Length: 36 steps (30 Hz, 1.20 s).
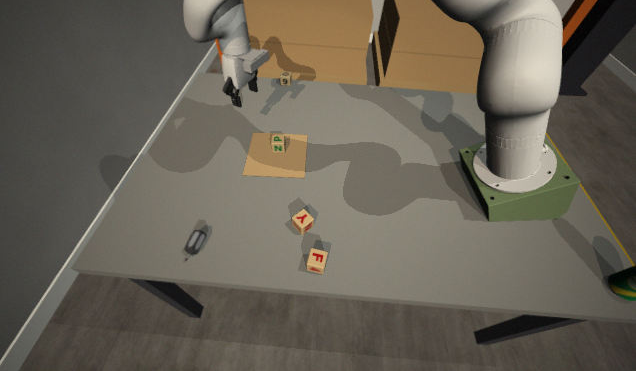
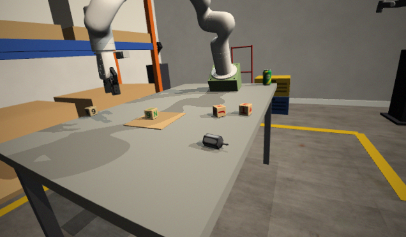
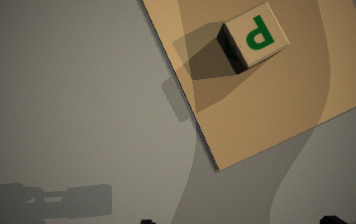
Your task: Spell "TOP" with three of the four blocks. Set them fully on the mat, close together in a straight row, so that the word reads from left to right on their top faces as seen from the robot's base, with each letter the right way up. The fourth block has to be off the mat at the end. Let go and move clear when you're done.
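four blocks were seen on the table (image 1: 425,258) (image 2: 159,177) (image 3: 70,105), and only one of them was placed on the mat (image 1: 267,167) (image 2: 161,123) (image 3: 225,142). this was the p block (image 1: 278,143) (image 2: 150,114) (image 3: 257,37), by which a green p was shown on the top face; in the top view, it was set nearer the mat's edge on the cartons' side. off the mat, the 9 block (image 1: 285,78) (image 2: 91,111) was left close to the table's edge beside the cartons (image 1: 310,18) (image 2: 35,114), with a round mark borne on its top. on the mat's other side, the y block (image 1: 303,221) (image 2: 219,110) and the f block (image 1: 317,261) (image 2: 245,109) were seated near each other but apart, both lettered in red, and a red y and a red f were shown on their top faces. the word was not spelled.

the gripper (image 1: 246,96) (image 2: 112,92) (image 3: 239,220) was held above the table, its fingers spread wide and nothing pinched between them. it was tilted in the top view. by the wrist view, the p block and part of the mat were taken in ahead of the fingertips.

a small motor (image 1: 195,242) (image 2: 212,140) was laid on its side, well apart from the mat. the arm (image 1: 520,68) (image 2: 220,22) was mounted on a green base (image 1: 535,206) (image 2: 223,85), and a green can (image 1: 625,285) (image 2: 267,77) was stood farther along the table.
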Motion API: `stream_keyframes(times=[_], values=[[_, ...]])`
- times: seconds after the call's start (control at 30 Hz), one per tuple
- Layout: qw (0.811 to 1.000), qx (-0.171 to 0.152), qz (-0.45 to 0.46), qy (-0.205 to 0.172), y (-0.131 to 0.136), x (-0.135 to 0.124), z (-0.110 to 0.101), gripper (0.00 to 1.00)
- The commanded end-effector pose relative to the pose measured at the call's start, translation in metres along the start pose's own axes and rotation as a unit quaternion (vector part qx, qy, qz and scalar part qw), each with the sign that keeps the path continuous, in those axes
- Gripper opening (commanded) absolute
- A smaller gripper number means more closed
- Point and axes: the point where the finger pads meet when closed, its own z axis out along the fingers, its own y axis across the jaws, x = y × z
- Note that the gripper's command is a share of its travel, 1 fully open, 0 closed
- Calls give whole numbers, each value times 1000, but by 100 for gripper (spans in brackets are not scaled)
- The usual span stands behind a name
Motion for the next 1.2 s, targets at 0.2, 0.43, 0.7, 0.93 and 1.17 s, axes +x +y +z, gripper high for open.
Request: stream_keyframes(times=[0.2, 0.43, 0.7, 0.93, 1.17], values=[[1000, -3, 0, 4, -96, -71, 7, 100], [1000, -3, 0, 4, -162, -96, 7, 100], [1000, -3, -3, 2, -238, -109, 5, 100], [1000, -4, -5, 1, -294, -109, 1, 100], [1000, -4, -5, 1, -296, -109, 1, 100]])
